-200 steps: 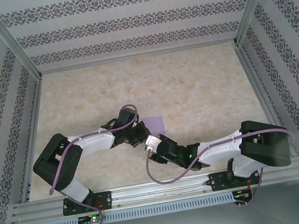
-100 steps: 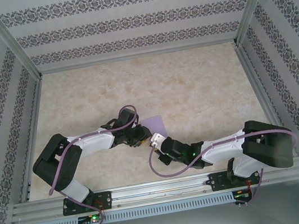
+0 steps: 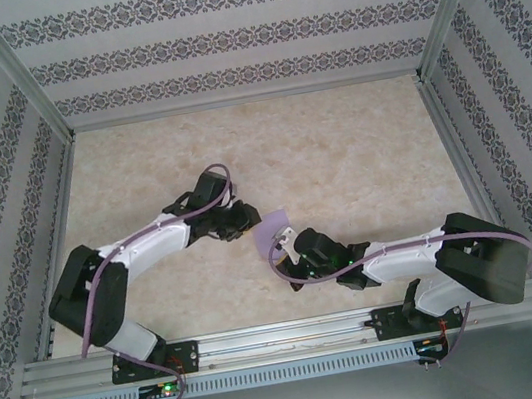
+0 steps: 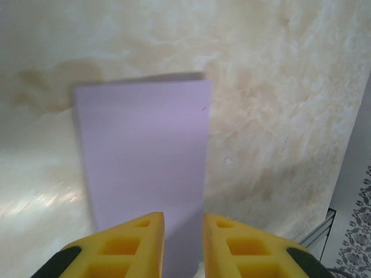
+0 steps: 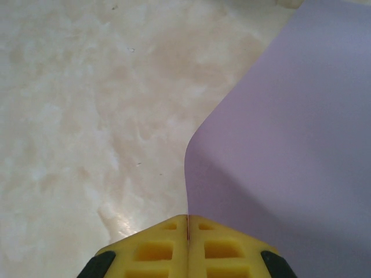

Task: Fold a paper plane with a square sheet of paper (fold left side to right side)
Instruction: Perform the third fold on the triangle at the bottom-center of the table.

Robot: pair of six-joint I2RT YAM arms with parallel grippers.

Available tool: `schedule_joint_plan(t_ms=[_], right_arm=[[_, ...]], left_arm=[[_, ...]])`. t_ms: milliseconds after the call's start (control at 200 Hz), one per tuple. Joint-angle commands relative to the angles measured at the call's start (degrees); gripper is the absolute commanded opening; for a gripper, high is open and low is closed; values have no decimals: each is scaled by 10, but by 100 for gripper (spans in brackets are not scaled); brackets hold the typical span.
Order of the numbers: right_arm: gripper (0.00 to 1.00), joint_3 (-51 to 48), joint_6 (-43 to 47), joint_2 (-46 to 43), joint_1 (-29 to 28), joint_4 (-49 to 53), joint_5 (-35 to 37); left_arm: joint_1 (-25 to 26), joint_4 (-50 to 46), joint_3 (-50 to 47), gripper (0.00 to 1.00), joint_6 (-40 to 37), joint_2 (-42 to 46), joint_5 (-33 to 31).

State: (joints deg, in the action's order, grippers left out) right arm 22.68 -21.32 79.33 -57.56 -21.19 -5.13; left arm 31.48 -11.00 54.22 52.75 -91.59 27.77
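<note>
No readable text, label, brand, number or sign on the square sheet of paper (image 4: 145, 150), table (image 3: 339, 147) or patterned walls (image 3: 240, 36)

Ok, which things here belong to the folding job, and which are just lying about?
Job in hand:
- square sheet of paper, one edge curled up
- right claw, shut on that edge
- left claw, open over the sheet

Not part of it:
- marbled table
- patterned walls
- metal rail along the near edge
These are fixtures rather than loose items.

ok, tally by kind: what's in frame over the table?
paper: 1 (lavender)
grippers: 2 (left gripper, right gripper)
total: 3
</note>
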Motion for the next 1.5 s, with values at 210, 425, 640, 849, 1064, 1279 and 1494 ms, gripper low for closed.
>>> schedule_joint_plan(t_ms=[210,425,640,849,1064,1279,1494], right_arm=[[0,-12,-76,21,15,-43,-68],[0,-20,-101,25,24,-55,-87],[0,-16,-125,36,40,-60,-119],[0,-13,-151,45,65,-69,-154],[0,-19,-167,46,95,-64,-161],[0,-19,-168,37,120,-44,-164],[0,-13,-160,40,130,-25,-154]], left_arm=[[8,-53,104,16,-92,-137,53],[16,-50,110,13,-105,-178,54],[25,-67,107,10,-124,-204,35],[31,-84,107,9,-144,-217,17],[34,-98,110,7,-153,-220,2],[36,-99,111,7,-151,-222,-4],[38,-102,111,7,-150,-222,-7]])
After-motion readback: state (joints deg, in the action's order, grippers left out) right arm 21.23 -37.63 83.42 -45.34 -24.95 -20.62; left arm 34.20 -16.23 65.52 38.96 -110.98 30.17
